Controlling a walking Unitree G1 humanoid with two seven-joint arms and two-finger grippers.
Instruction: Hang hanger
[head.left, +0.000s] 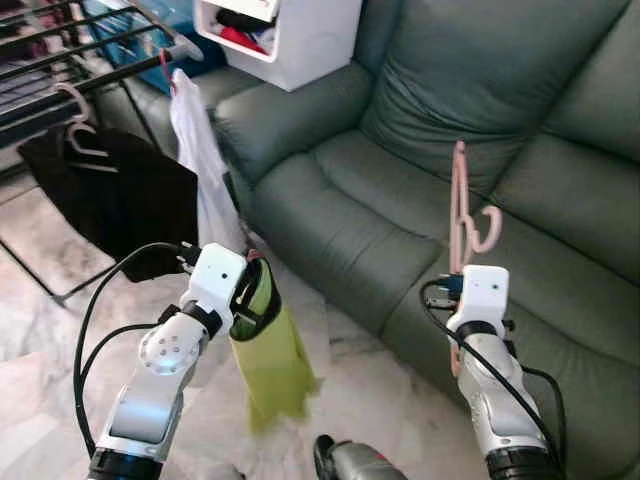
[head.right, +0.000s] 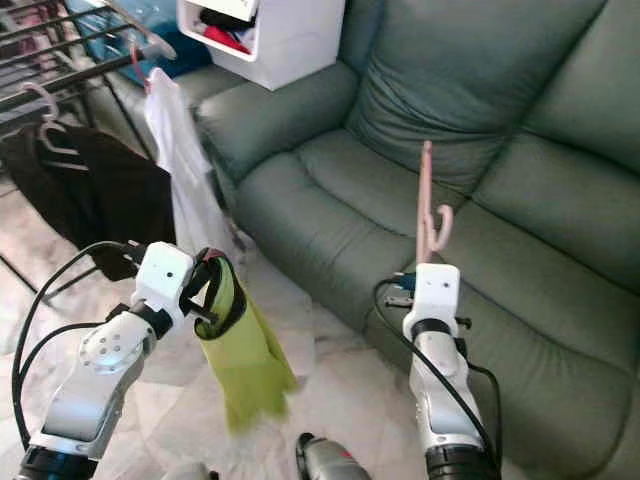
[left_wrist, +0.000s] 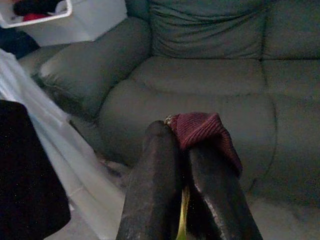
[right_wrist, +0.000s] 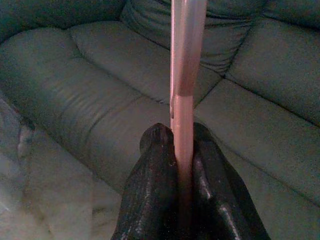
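Observation:
A pink plastic hanger (head.left: 460, 205) stands upright in front of the sofa, its hook curling to the right. My right gripper (head.left: 462, 264) is shut on its lower part; the right wrist view shows the pink bar (right_wrist: 186, 50) pinched between the black fingers (right_wrist: 155, 165). My left gripper (head.left: 250, 290) is shut on a yellow-green garment (head.left: 272, 365) that hangs down over the floor. In the left wrist view, the garment's dark red collar (left_wrist: 200, 127) bunches over the closed fingers (left_wrist: 155, 165).
A dark green sofa (head.left: 420, 120) spans the right and back, with a white box (head.left: 300, 35) on its armrest. At the left, a drying rack (head.left: 90, 50) carries a black garment (head.left: 110, 190) on a hanger and a white garment (head.left: 200, 160). The floor is marble.

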